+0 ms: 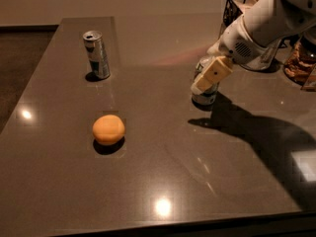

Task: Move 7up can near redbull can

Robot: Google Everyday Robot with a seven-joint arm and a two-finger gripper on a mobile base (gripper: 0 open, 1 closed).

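The 7up can [204,98] stands on the dark table right of centre, mostly hidden behind my gripper; only its base and a bit of its silver top show. My gripper [203,84] reaches in from the upper right and sits at the can, its tan tip in front of the can's body. The redbull can [97,54], slim and silver-blue with an opened top, stands upright at the far left of the table, well apart from the 7up can.
An orange round fruit [108,129] lies on the table [163,181] left of centre, in front of the redbull can. A black wire basket [236,6] and a glass jar [298,63] stand at the back right. The arm's shadow falls to the right.
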